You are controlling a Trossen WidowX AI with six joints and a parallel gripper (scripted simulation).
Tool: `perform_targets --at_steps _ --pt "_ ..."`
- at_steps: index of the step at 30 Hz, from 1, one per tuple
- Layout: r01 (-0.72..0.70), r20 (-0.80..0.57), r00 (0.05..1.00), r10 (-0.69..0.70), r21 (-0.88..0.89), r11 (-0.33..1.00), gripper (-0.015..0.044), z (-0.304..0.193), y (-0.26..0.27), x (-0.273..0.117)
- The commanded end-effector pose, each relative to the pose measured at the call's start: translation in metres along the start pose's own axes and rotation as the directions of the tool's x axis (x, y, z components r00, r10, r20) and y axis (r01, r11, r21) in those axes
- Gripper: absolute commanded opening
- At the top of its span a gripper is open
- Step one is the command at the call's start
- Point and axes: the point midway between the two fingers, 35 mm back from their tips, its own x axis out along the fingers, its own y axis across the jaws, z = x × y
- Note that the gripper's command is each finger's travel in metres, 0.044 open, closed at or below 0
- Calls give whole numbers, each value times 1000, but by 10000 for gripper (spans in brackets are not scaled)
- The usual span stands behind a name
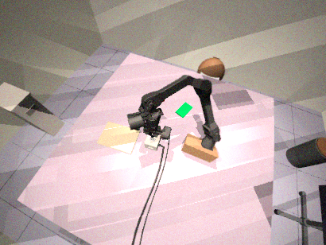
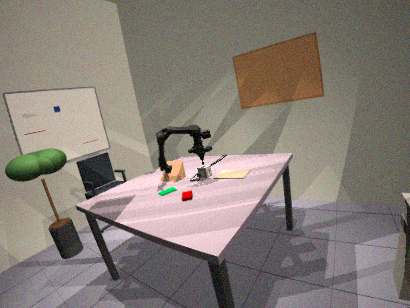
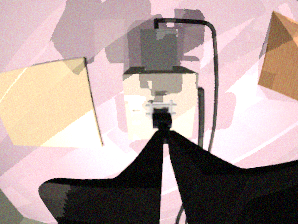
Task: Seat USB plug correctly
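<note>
The cream power cube stands on the table. My gripper points down over the cube's top and is shut on the small black USB plug. The plug's end is over the pale socket marks on the cube's top in the wrist view. How deep it sits, or whether it is in the socket at all, cannot be told; the fingertips hide part of it. Its way round cannot be made out either.
A grey block with a black cable is at the cube's far side in the wrist view. Around are a yellow sheet, a wooden block, a green piece and a red block.
</note>
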Motion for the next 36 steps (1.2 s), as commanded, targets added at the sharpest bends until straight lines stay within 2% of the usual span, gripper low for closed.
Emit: perform_targets --at_steps 1,36 --pt "7 -6 1000 -7 -6 1000 0 -1 -2 2" --pt "7 -34 999 -7 -4 1000 0 -2 -2 6"
